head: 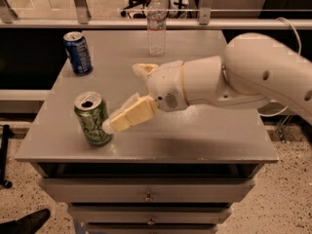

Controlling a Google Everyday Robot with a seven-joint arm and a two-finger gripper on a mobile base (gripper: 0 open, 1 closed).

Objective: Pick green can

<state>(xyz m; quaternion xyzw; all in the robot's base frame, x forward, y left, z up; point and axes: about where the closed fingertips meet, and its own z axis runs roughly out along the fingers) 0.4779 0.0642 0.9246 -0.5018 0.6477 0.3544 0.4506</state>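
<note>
The green can (92,119) stands upright near the front left corner of the grey table (204,130). It has pale swirly markings and an opened silver top. My gripper (123,97) is just right of the can, low over the table, and open. Its near finger (130,116) points left and down, with its tip at the can's right side, touching or almost touching it. The far finger (143,68) sits further back, clear of the can. The white arm (253,77) reaches in from the right.
A blue can (78,52) stands at the back left of the table. A clear water bottle (156,23) stands at the back middle. A railing (97,23) runs behind the table. Drawers (146,196) sit below the top.
</note>
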